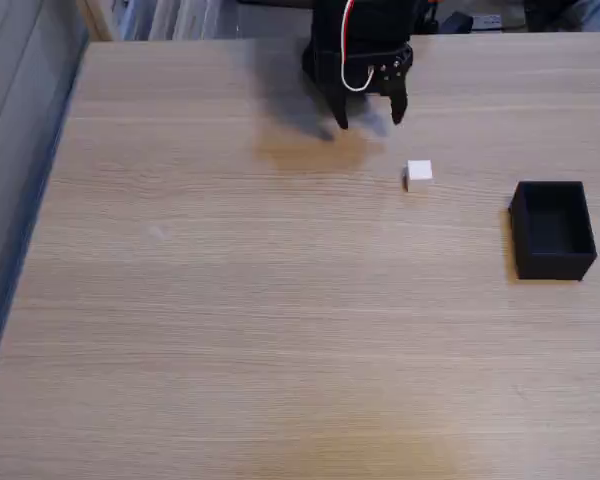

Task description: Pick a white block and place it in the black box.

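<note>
At the top centre of the frame we see the claw (370, 118) with its two fingers spread apart, holding and touching nothing. The block (418, 174) lies just below it on the table (230, 330), and the box (552, 230) sits well apart at the right.

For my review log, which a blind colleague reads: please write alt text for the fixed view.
A black robot gripper, jaws open, hangs at the far edge of a light wooden table, short of a small white block. An empty black box stands to the block's right, apart from it.
</note>
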Robot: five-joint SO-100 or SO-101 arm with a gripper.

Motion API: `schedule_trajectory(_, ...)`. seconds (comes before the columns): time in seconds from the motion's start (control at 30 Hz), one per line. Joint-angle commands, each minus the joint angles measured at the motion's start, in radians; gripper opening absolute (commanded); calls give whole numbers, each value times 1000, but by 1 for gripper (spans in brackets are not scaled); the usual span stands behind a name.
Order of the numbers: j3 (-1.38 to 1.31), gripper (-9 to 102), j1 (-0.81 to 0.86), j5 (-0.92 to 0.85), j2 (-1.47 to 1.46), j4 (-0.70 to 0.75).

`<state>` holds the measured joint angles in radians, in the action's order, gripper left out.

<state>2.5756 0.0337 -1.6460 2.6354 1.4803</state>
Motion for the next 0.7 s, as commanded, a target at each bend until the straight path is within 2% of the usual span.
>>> schedule_trajectory(0.0, -51, 30, -29, 34, -41, -2)
schedule_trajectory(0.67, -249, 30, -305, 291, -345, 9)
